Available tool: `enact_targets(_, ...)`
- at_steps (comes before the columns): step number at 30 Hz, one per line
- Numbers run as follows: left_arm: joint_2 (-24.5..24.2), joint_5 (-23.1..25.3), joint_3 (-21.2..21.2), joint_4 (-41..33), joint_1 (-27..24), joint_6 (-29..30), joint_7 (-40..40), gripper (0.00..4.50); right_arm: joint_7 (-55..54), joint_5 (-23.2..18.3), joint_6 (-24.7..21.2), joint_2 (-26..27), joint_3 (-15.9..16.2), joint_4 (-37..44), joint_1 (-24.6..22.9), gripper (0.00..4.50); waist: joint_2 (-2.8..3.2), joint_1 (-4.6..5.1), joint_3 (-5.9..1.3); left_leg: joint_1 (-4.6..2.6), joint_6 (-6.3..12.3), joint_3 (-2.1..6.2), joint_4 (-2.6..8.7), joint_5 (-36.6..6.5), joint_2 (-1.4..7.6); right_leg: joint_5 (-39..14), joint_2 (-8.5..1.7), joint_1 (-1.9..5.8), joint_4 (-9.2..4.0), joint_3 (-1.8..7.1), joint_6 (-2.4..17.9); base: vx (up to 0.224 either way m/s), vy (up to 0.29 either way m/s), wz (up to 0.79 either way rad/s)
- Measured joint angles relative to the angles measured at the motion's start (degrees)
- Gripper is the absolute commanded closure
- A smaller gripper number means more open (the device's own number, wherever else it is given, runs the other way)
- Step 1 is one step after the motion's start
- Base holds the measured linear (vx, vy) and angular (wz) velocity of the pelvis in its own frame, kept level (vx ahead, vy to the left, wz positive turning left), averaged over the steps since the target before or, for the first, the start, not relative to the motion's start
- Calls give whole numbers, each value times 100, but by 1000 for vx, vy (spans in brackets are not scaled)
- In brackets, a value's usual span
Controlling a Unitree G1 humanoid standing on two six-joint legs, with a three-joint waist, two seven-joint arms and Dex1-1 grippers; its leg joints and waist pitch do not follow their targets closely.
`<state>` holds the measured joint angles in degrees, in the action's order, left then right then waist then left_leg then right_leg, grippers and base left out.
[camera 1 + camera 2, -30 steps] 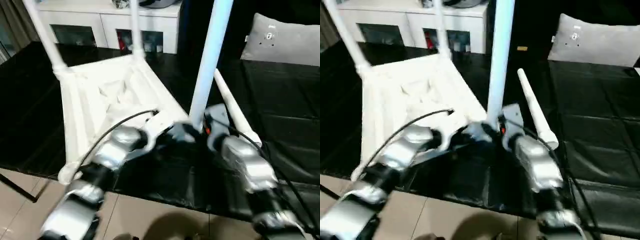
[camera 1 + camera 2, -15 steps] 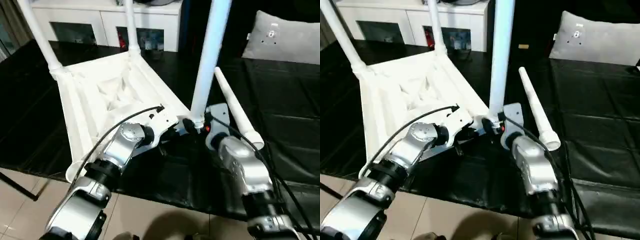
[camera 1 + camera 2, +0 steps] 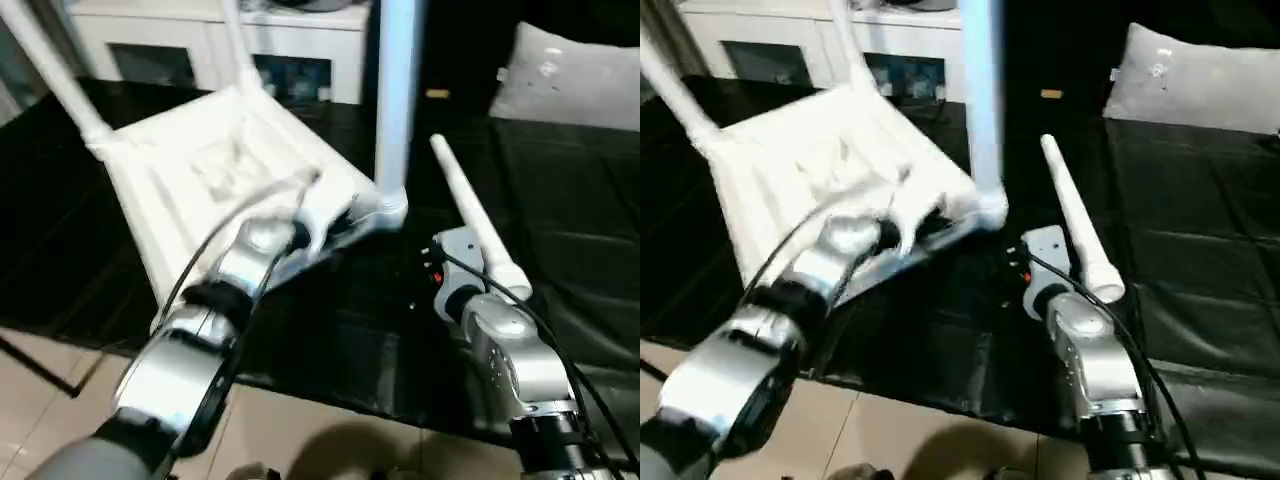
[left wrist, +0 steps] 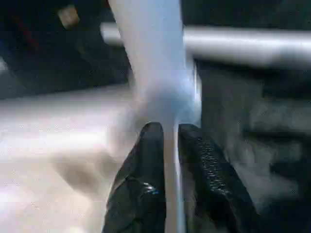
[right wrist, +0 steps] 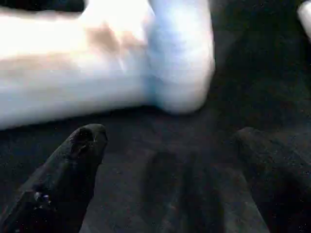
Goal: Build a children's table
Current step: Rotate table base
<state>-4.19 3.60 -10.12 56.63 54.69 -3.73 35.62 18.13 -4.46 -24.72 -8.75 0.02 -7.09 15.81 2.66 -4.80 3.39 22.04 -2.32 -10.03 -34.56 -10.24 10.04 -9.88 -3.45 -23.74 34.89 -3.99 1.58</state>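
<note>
Upside-down children's table (image 3: pixel 220 170) on the black mat (image 3: pixel 560 200), near corner lifted. Left gripper (image 4: pixel 166 145) pinching the table's thin edge beside a standing leg (image 3: pixel 395 100). Right gripper (image 5: pixel 165 179) spread wide, holding nothing; loose leg (image 3: pixel 475 225) lying close by.

Domestic interior, most likely a living room. A white cabinet (image 3: pixel 215 40) with glass doors stands along the far wall, small items visible behind the panes. A grey cushion (image 3: pixel 575 80) rests at the far right. The floor (image 3: pixel 60 400) is pale tile. A black sheet (image 3: pixel 560 190) covers the working surface.
</note>
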Motion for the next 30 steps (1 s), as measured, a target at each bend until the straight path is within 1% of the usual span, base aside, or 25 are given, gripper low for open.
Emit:
enact_targets(2, 20, 29, -51, 42, 9, -84, -18, 354, 26, -26, -14, 46, 54, 28, 0, 0, 5, -22, -3, -18, -22, 0, 0, -13, 0, 0, 0, 17, 0, 0, -1, 0, 0, 0)
enact_targets(4, 25, 129, -130, 188, -27, -144, -100, 354, 32, -24, -23, 63, 65, 28, -3, 0, 5, -32, -3, -20, -19, 0, -1, -8, 0, 1, 0, 21, 0, 0, -4, 0, 0, 0)
enact_targets(7, 23, 171, -88, 342, -72, -167, -272, 354, 18, -17, -24, 67, 105, 31, -17, 0, 5, -33, -3, -16, -20, 2, -8, -6, 0, 2, -1, 21, 0, 0, -20, 0, 0, 0)
enact_targets(8, 13, 161, -44, 325, -73, -168, -310, 336, 0, -18, -27, 74, 120, 43, -28, 0, 6, -33, -3, -14, -20, 2, -10, -6, 0, 8, -1, 21, 0, 0, -12, 0, 0, 0)
enact_targets(9, -7, 152, 5, 288, -78, -159, -341, 327, 2, -18, -30, 77, 139, 65, -36, 0, 10, -32, -4, -14, -20, 2, -10, -6, 0, 12, -2, 21, 0, 0, -6, 0, 0, 0)
enact_targets(11, -249, 93, 72, -311, -311, 19, -327, 327, 87, -15, -29, 63, 231, 232, -68, 0, 29, 8, -3, -14, -20, 3, -8, -7, 0, 14, -1, 18, 0, 1, -4, 0, 0, 0)
enact_targets(13, -552, 73, 157, -928, -533, 283, -328, 308, 186, -16, -11, 6, 281, 318, -87, 0, 34, 22, -7, -17, -20, 4, -4, -7, 4, 13, 2, 17, 3, -2, -5, 0, 0, 0)
enact_targets(14, -810, 102, 216, -1483, -765, 567, -333, 295, 257, -25, -42, -22, 321, 375, -89, 0, 37, 35, -9, -16, -22, 4, 1, -6, 4, 12, 3, 11, 3, -2, -6, 0, 0, 0)
enact_targets(16, -1191, 179, 295, -2213, -1127, 984, -311, 295, 370, -52, -157, -55, 384, 442, -120, 0, 38, 51, -10, -16, -22, 5, 3, -6, 6, 8, 4, 12, 5, -3, -6, 0, 0, 0)
enact_targets(17, -1512, 327, 311, -2827, -1458, 1380, -213, 295, 414, -34, -182, -69, 491, 423, -109, 0, 38, 80, -9, -14, -23, 5, 3, -6, 6, 7, 4, 6, 5, 0, -7, 0, 0, 0)
enact_targets(18, -1703, 436, 338, -3114, -1651, 1628, -153, 295, 455, -10, -194, -86, 557, 389, -108, 0, 39, 90, -9, -11, -24, 5, 3, -6, 5, 6, 4, 5, 5, -1, -9, 0, 0, 0)
enact_targets(20, -2058, 660, 419, -3583, -2004, 2171, -43, 295, 507, 40, -192, -104, 685, 304, -85, 0, 38, 111, -8, -8, -25, 5, 1, -5, 3, 3, 3, 7, 4, 0, -14, 0, 0, 0)
enact_targets(22, -2310, 916, 466, -3991, -2265, 2628, 5, 295, 550, 64, -185, -69, 780, 152, 24, 0, 41, 116, -7, -7, -25, 5, -1, -5, 0, -6, 1, 8, 2, 3, -28, 0, 0, 0)
enact_targets(24, -2726, 1199, 467, -4571, -2594, 3303, 41, 295, 575, 101, -167, -22, 882, -76, 230, 0, 40, 147, -7, -9, -26, 6, -2, -5, -2, -10, 1, 10, 3, 7, -37, 0, 0, 0)
enact_targets(25, -2746, 1213, 467, -4593, -2607, 3334, 42, 295, 575, 108, -166, -21, 884, -89, 240, 0, 40, 148, -7, -9, -26, 6, -2, -5, -1, -10, 2, 10, 3, 7, -37, 0, 0, 0)
enact_targets(26, -3219, 1463, 463, -5118, -2916, 3983, 79, 295, 574, 190, -184, 9, 934, -295, 438, 0, 40, 169, -7, -12, -27, 7, -1, -4, -1, -10, 2, 8, 5, 8, -36, 0, 0, 0)
enact_targets(28, -3501, 1606, 471, -5362, -3029, 4323, 142, 295, 574, 205, -208, 1, 935, -403, 501, 0, 40, 153, -7, -12, -28, 9, 0, -4, -1, -11, 3, 9, 5, 7, -38, 0, 0, 0)
enact_targets(30, -3719, 1716, 471, -5484, -3128, 4533, 243, 295, 569, 247, -220, 15, 961, -596, 595, 0, 41, 134, -7, -11, -28, 10, -1, -4, -2, -10, 3, 10, 5, 7, -37, 0, 0, 0)
